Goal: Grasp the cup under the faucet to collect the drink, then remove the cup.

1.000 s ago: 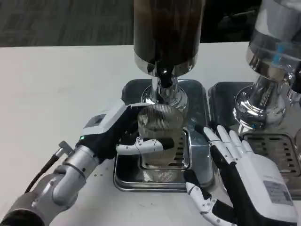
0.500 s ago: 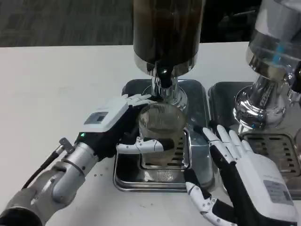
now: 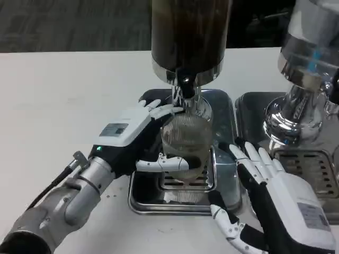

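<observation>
The left hand (image 3: 139,138) is open around the ribbed cup (image 3: 184,142) beneath the faucet (image 3: 185,91), over the drip tray (image 3: 225,182); the right hand (image 3: 275,203) waits beside, fingers spread, holding nothing

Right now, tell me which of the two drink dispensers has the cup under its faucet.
The dark-filled dispenser in the middle: the ribbed clear glass cup, with the left hand open around it, sits beneath its faucet. The clear dispenser on the right has none.
</observation>
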